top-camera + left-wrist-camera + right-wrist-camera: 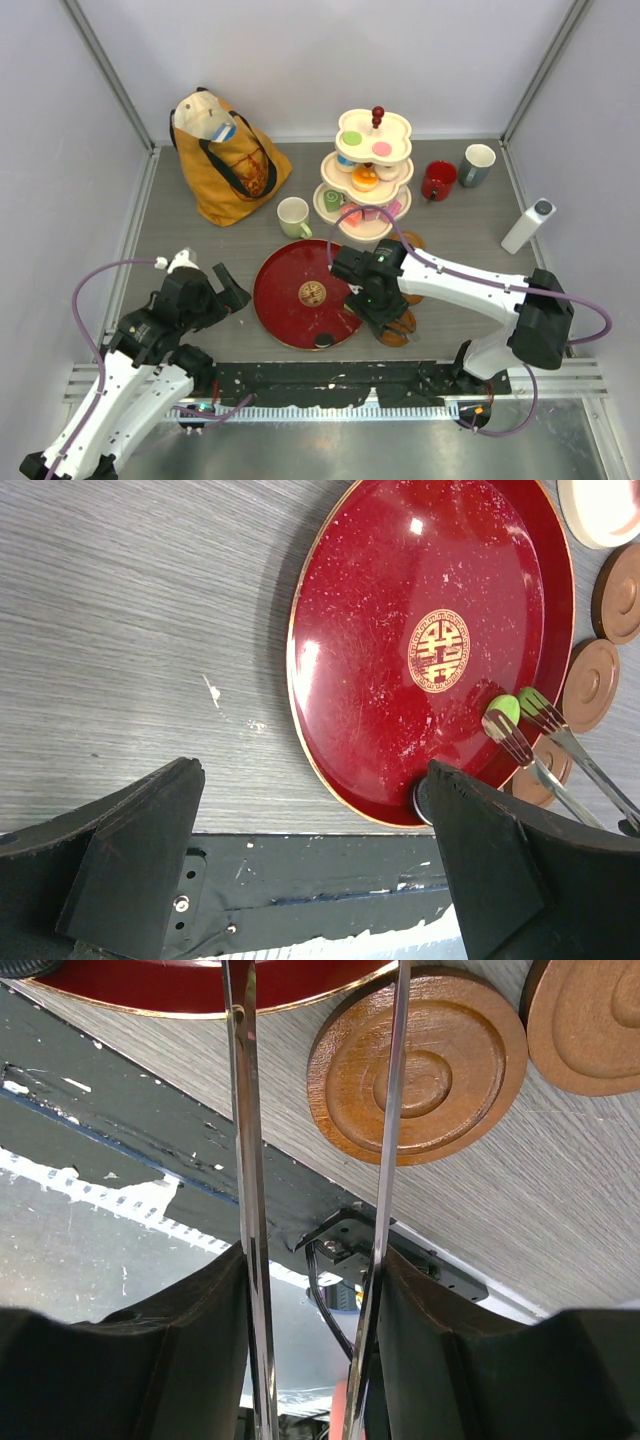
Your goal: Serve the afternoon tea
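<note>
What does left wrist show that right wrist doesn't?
Left wrist only: the open left hand, the gold emblem on the red tray, and the tips of the tongs over its edge. Right wrist only: the right hand clamping the tongs' two arms. Both: the tray's rim, wooden coasters, grey table.

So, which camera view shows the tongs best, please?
The left wrist view: the tongs show their toothed tips over the red tray's edge, with something green at the tips. The right wrist view shows only their two arms, squeezed by the right gripper, tips cut off. From above, that gripper largely hides them.
</note>
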{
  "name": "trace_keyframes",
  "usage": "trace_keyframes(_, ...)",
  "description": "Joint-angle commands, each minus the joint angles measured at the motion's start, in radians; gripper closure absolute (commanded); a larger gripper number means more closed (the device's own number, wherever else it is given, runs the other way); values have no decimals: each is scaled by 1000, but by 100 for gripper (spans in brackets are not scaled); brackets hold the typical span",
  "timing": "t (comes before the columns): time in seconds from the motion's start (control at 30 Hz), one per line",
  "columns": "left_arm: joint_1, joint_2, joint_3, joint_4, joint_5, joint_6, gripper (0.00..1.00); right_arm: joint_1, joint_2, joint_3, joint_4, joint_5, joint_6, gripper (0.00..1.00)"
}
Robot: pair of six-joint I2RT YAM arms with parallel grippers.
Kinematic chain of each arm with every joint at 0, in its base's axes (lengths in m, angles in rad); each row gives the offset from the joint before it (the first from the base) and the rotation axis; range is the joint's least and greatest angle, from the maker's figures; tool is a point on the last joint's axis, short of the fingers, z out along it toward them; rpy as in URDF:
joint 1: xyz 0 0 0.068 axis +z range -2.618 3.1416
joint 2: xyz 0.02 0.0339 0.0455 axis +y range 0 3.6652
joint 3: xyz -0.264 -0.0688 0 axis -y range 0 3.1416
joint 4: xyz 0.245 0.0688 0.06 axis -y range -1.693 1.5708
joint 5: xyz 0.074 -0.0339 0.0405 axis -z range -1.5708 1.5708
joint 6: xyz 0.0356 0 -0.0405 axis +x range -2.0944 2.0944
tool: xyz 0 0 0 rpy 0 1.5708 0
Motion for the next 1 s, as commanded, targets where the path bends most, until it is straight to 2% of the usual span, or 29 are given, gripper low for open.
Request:
trace_keyframes(0.0, 4, 2, 2, 35, -12, 9, 0, 5, 0, 47, -31, 3, -8, 49)
trace_keyframes(0.27, 4, 2, 2, 34, -14, 9, 0, 5, -14, 85, -51, 47, -5, 55)
trace_keyframes(0.6, 5, 7, 5, 30, -14, 7, 0, 5, -74, 189, -43, 64, 10, 55)
trace_keyframes(0.83, 4, 0, 2, 34, -12, 4, 0, -4, -138, 390, -2, 172, 24, 56)
trace_keyframes(0.97, 2, -4, 3, 43, -7, 4, 0, -47, -181, 459, 110, 183, 6, 56)
